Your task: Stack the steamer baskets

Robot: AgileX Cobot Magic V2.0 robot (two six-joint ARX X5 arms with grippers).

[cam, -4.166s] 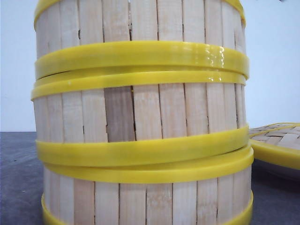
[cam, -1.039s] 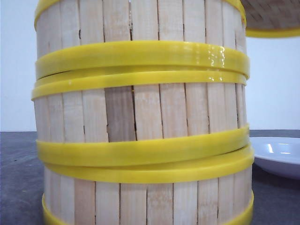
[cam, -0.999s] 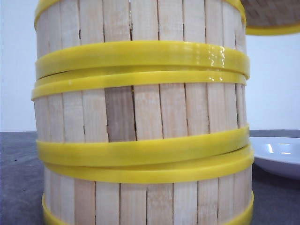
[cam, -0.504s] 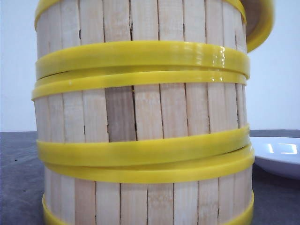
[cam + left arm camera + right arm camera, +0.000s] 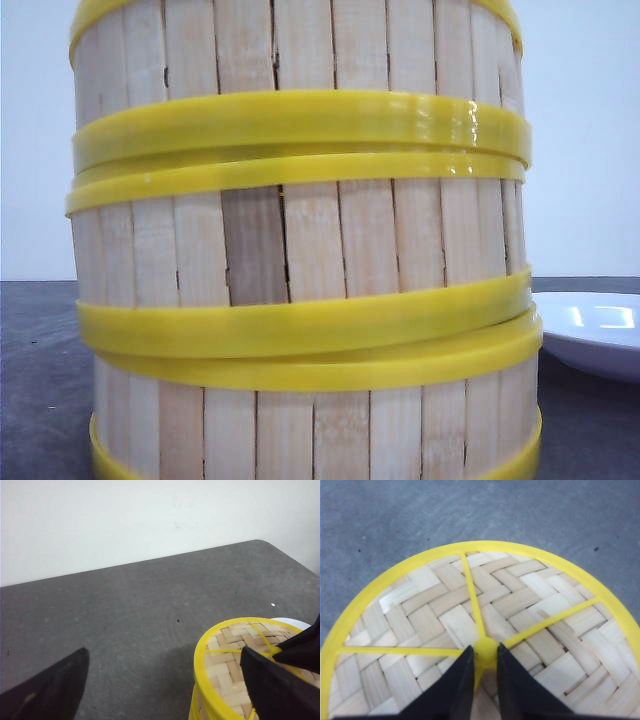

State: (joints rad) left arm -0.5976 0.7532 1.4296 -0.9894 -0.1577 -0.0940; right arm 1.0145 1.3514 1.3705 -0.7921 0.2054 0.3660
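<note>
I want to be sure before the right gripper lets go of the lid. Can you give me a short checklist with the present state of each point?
1. Right gripper pinches the lid at its centre knob: ok.
2. Lid sits on top of the steamer baskets: looks ok in the left wrist view; full seating cannot tell.
3. Three baskets aligned: slight tilt at the lower yellow bands: cannot tell.
4. Left gripper open and apart from the stack: ok.
5. White plate beside the stack, not touching: ok.

Three steamer baskets (image 5: 300,250) of pale vertical wooden slats with thick yellow rim bands stand stacked upright in one column on the grey surface (image 5: 40,380).
</note>
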